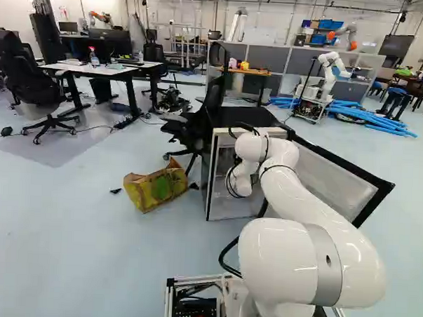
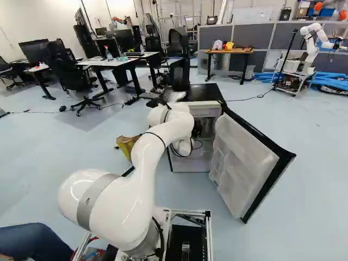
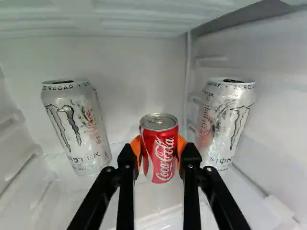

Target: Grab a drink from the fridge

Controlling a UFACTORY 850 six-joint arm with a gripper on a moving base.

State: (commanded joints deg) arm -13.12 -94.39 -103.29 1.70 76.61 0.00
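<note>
Reaching into the open fridge (image 1: 241, 116), near the centre of the right base view, the white arm (image 2: 145, 157) has its gripper (image 2: 197, 129) round a red can (image 3: 160, 155); the jaws stand part open, orange pads (image 3: 136, 149) against both its sides; silver cans (image 3: 76, 127) flank it inside; the fridge door (image 2: 239, 157) stands wide, right of centre in that base view.

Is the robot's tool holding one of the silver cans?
No, the tool is closed on the red can, and the silver cans stand on either side of it.
</note>
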